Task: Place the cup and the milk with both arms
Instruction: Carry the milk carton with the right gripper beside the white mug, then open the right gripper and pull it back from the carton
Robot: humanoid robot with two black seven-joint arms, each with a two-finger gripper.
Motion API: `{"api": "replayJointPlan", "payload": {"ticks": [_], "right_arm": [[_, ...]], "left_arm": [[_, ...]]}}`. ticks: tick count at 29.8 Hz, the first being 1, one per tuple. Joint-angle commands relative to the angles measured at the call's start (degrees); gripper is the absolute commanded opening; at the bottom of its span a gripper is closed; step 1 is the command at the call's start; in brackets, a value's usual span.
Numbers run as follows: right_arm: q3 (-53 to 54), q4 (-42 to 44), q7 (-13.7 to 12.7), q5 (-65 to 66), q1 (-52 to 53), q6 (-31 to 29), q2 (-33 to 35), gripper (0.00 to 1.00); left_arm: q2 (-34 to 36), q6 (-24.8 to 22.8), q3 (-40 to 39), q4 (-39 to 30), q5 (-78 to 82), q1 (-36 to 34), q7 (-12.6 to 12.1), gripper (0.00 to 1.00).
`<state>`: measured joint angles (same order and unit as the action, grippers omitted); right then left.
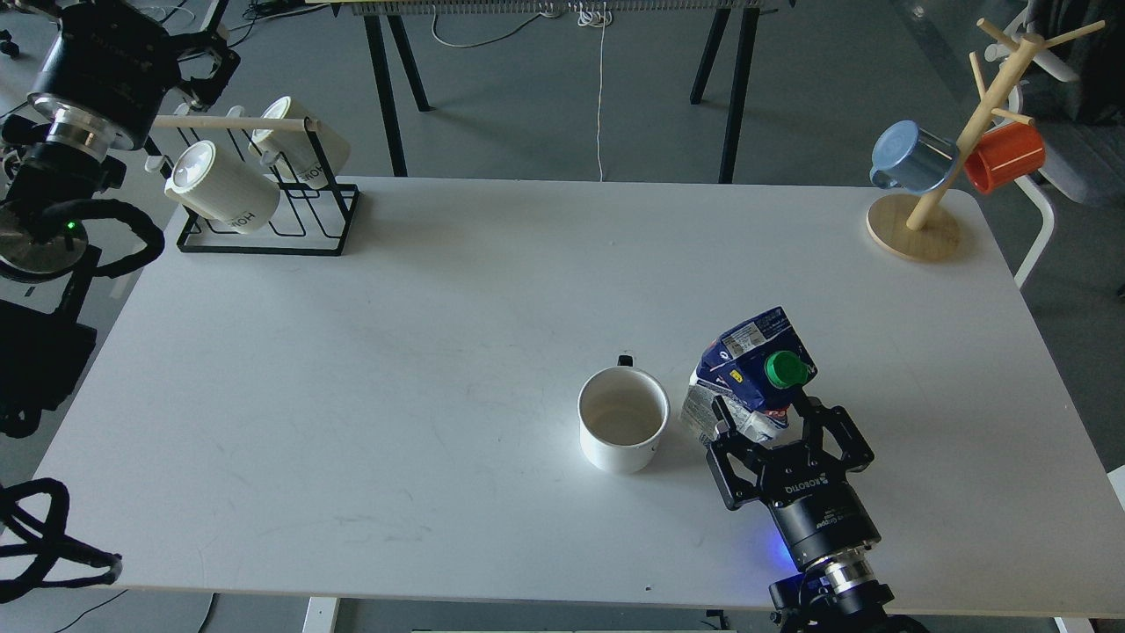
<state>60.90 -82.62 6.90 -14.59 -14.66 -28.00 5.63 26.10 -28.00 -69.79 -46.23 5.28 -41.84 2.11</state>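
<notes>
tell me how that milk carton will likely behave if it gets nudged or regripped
The milk carton looks creased near its gable top, so its walls probably give under a squeeze. It is tall for its footprint, so a high push may tip it, perhaps toward the cup close beside it. The right gripper stands open around it.

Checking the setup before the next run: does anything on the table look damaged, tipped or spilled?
The milk carton beside the white cup looks crumpled at its blue top and leans away from the cup, not square. The right tool is spread open around it. No spill shows, and the cup stands upright.
</notes>
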Motion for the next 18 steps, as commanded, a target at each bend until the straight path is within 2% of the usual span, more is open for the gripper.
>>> {"api": "replayJointPlan", "payload": {"ticks": [1, 11, 18], "right_arm": [[0.0, -0.08, 0.04, 0.0, -0.81, 0.0, 0.08, 0.96], [-0.08, -1.4, -0.05, 0.27, -4.05, 0.0, 0.52, 0.97], [0.35, -5.17, -0.05, 1.58, -9.94, 0.0, 5.08, 0.98]], "left_arm": [[0.01, 0.0, 0.0, 0.0, 0.0, 0.09, 0.0, 0.99], [0.01, 0.0, 0.0, 0.0, 0.0, 0.27, 0.0, 0.99], [0.18, 0.0, -0.09, -0.17, 0.0, 0.35, 0.08, 0.99]]}}
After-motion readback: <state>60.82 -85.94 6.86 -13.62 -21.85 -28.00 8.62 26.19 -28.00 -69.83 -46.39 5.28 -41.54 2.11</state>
